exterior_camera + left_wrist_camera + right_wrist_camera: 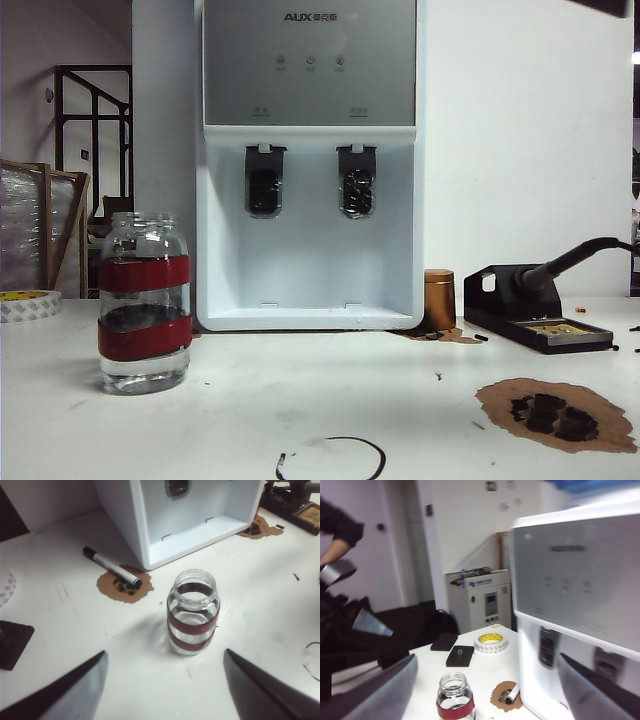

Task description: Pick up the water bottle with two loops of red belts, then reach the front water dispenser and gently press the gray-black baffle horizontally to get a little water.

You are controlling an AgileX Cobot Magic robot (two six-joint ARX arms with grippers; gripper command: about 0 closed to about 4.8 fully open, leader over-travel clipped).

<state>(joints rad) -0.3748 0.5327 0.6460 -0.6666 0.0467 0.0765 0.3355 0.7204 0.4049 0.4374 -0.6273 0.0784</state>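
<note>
Exterior view — stained white table (pixel 300 400), both end effectors open.

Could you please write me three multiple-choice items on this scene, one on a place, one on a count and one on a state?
1. Where does the water bottle stand?
A. on the table, left of the water dispenser
B. inside the dispenser's bay
C. on the tape roll

2. How many red bands circle the bottle?
A. one
B. two
C. four

3. How is the left gripper?
A. shut on the bottle
B. open, short of the bottle
C. shut on a pen

Key: 1 A, the exterior view shows it on the tabletop; 2 B, two bands show; 3 B, its fingers stand wide apart, touching nothing.
</note>
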